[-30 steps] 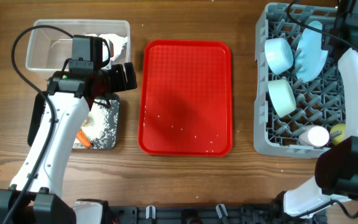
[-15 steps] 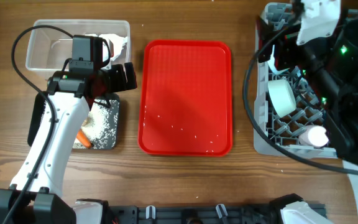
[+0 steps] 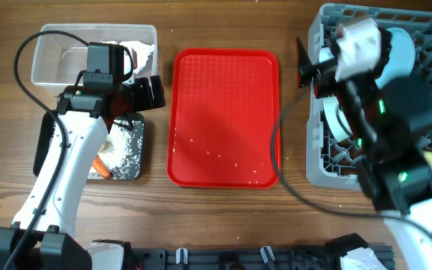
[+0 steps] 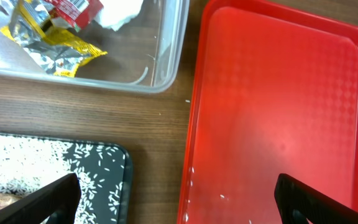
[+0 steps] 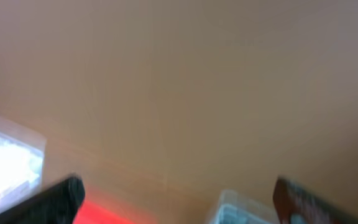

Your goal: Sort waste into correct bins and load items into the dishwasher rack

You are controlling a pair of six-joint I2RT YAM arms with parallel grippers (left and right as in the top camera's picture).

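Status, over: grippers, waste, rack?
Left gripper open, empty; right gripper open, empty. Wrappers in tub, rice on black tray. Stray grains on red tray. Right arm hides much of rack.

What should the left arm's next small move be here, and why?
Probably move the open, empty left gripper over the lower half of the red tray: a few rice grains lie there, and the black tray holding the other rice sits just beside it.
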